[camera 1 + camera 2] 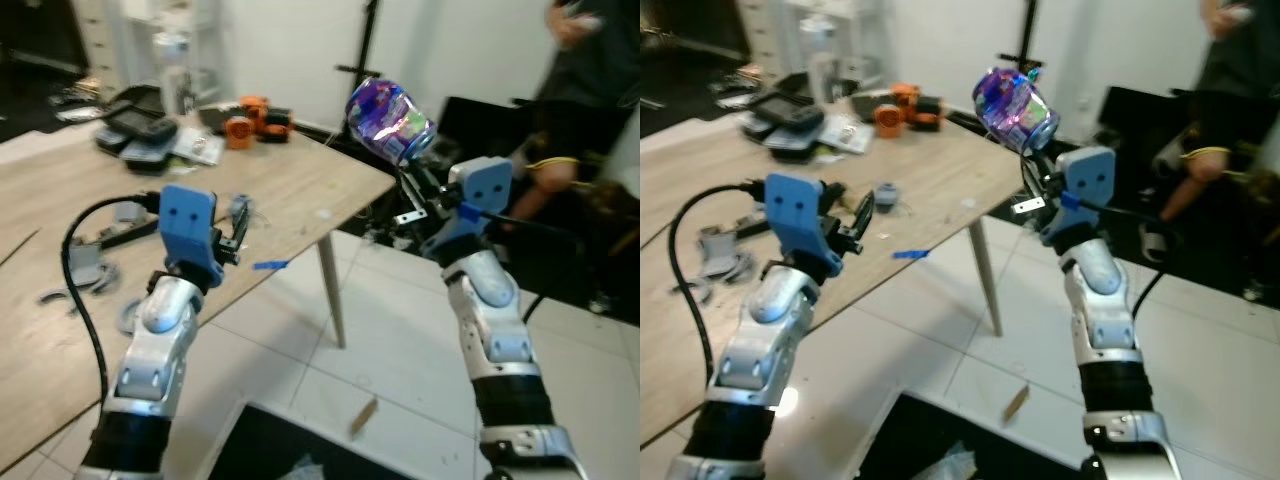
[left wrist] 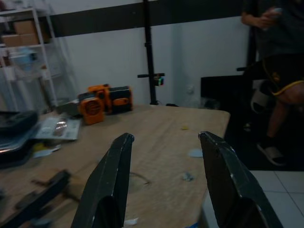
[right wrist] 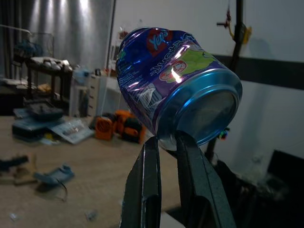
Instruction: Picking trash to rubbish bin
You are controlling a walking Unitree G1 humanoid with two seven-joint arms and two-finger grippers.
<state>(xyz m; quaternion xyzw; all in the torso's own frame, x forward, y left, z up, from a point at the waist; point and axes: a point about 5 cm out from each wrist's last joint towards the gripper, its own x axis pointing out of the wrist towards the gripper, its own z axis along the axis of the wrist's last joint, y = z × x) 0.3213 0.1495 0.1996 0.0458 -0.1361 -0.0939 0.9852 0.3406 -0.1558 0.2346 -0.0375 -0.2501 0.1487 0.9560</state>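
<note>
The crushed purple can [image 1: 390, 122] is up in the air past the table [image 1: 300, 190] corner, pinched at its rim by our right gripper [image 3: 165, 142]. Left gripper [image 2: 164, 142] hangs spread and empty over the tabletop. We're mid-carry, so next it needs swinging over the dark bin [image 1: 290, 450] (down by our feet, we reckon) before letting go.

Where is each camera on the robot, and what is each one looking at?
Left eye view: on the head, looking down at the wooden table; both silver arms show.
Right eye view: beside it, same scene; the right gripper holds up a purple can.
Left wrist view: on the left wrist, looking along the left gripper with its open fingers, across the table.
Right wrist view: on the right wrist, looking at the can pinched between its fingers.
Shared: the orange tool and the table.
</note>
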